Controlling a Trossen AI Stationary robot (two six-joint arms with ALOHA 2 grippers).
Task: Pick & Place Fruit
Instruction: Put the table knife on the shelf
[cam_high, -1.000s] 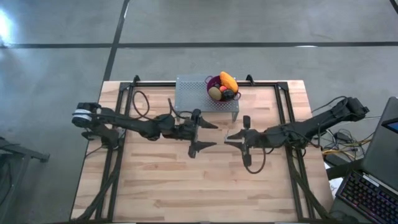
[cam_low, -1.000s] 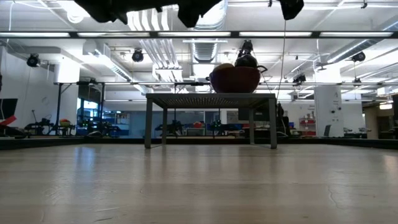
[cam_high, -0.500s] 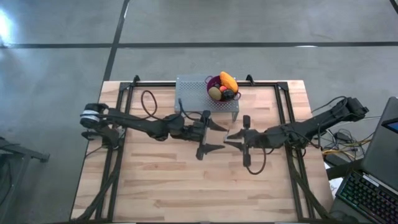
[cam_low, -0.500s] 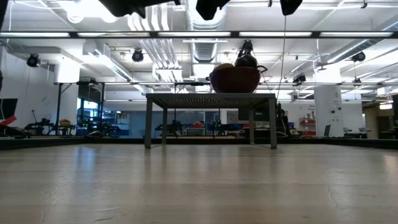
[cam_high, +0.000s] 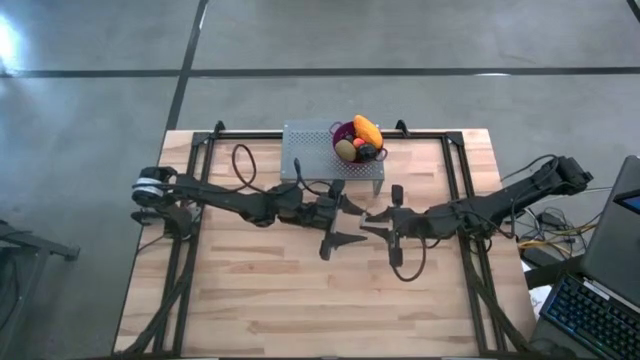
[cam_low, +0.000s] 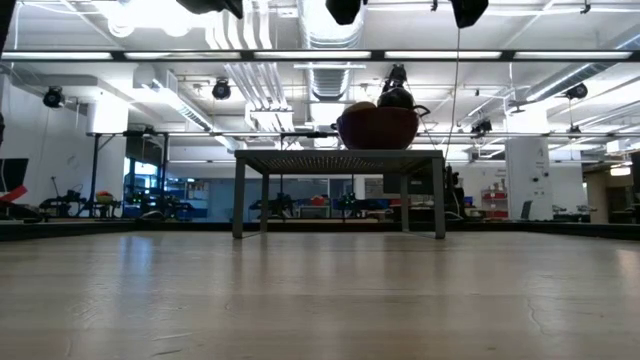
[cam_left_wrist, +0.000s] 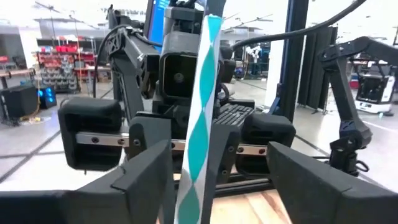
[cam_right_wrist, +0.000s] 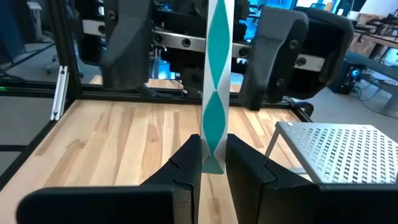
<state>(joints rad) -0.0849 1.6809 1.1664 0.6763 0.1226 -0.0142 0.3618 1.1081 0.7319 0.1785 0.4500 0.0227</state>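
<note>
The fruit (cam_high: 366, 131) is being carried in a purple bowl (cam_high: 339, 130), which is being borne on a perforated metal stand (cam_high: 310, 150) at the middle of the worktop's (cam_high: 250, 290) far edge. An elongated orange piece is lying on top, with a brown-green oval and dark rounds beside it. In the low view the bowl (cam_low: 378, 128) is being seen on the stand (cam_low: 340, 158), with a dark fruit (cam_low: 395, 97) showing above its rim.

Both grippers are being held above the middle of the worktop, tip to tip. A thin teal-and-white twisted strip (cam_right_wrist: 216, 93), possibly a utensil, is being clamped upright between the closed fingers of the right gripper (cam_right_wrist: 214, 158). The left gripper (cam_left_wrist: 217, 180) is being kept spread, its fingers (cam_left_wrist: 146, 171) standing on either side of the strip (cam_left_wrist: 202, 93); contact with it cannot be made out.
</note>
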